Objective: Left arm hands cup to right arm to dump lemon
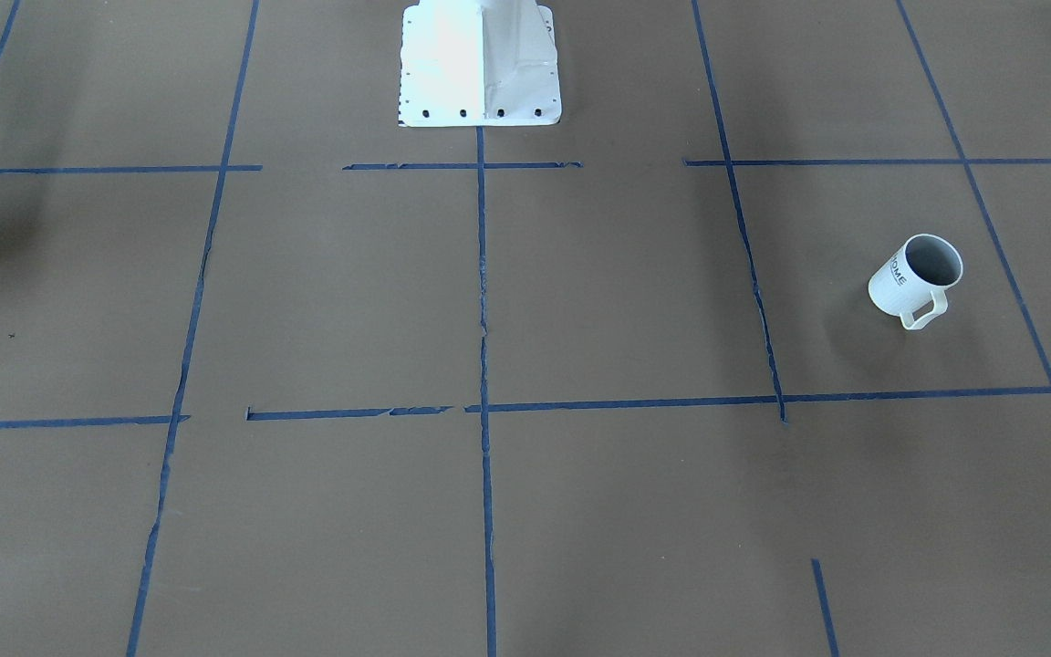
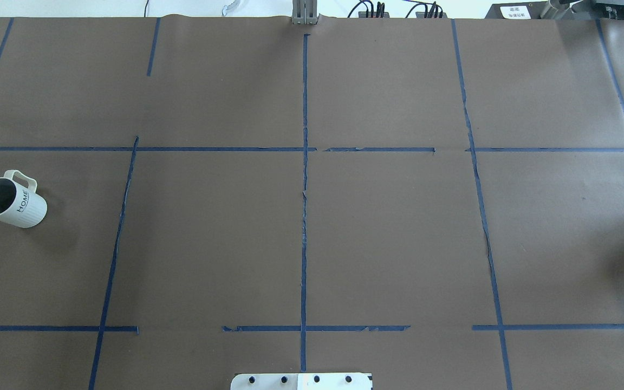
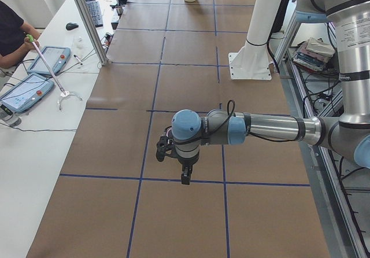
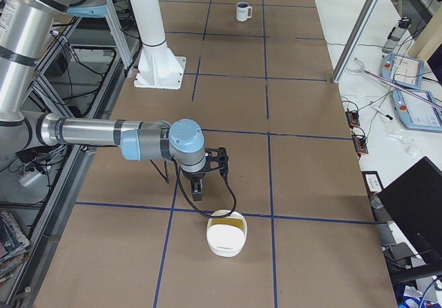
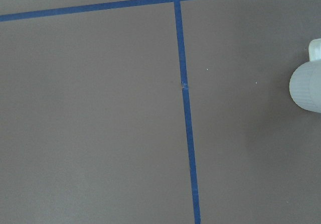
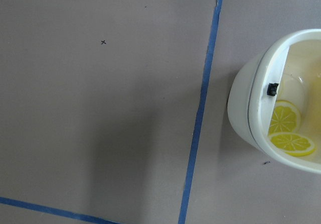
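Ribbed off-white HOME mug (image 2: 22, 208), grey inside, stood near the left pincer (image 3: 184, 176). Lemon slices (image 6: 292, 142) showed only from the right wrist. Whether the left or right pincer (image 4: 197, 192) was spread could not be told.

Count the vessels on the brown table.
2. The HOME mug stands upright near the table's end on the robot's left; a white bowl showing lemon slices sits near the opposite end, outside both central views. No others show.
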Controlling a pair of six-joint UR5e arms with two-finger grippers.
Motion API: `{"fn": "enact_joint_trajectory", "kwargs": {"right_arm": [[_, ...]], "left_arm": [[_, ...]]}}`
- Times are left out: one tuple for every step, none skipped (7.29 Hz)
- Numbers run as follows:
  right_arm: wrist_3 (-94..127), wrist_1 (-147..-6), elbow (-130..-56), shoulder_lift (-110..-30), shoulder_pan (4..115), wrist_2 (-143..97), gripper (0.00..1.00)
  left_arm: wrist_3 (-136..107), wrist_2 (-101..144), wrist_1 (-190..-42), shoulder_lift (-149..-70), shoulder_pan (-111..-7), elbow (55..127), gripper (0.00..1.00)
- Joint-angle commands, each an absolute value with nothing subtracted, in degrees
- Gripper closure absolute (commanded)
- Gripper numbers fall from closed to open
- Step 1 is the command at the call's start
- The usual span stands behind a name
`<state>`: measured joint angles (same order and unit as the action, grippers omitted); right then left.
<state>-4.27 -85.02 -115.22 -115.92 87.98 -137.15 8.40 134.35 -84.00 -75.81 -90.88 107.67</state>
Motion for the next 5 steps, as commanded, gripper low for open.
{"fn": "enact_joint_trajectory", "kwargs": {"right_arm": [[-2.1,-85.6,-115.7,-114.7,88.0,-137.3,0.00],[1.4,-85.9,-115.7,-113.9,87.6,-137.3,0.00],[2.0,-86.0,-115.6,-113.9,87.6,-137.2,0.00],[2.5,-86.0,-115.5,-113.9,87.6,-137.2,0.00],[4.4,-85.9,-115.5,-114.0,87.6,-137.2,0.00]], "left_arm": [[8.4,134.4,-83.8,-75.7,-91.0,107.8,0.00],[8.1,134.4,-83.8,-75.6,-91.0,107.7,0.00],[7.8,134.5,-83.8,-75.6,-91.0,107.4,0.00],[7.6,136.0,-83.8,-75.6,-91.0,107.4,0.00],[7.6,137.2,-83.8,-75.6,-91.0,106.5,0.00]]}}
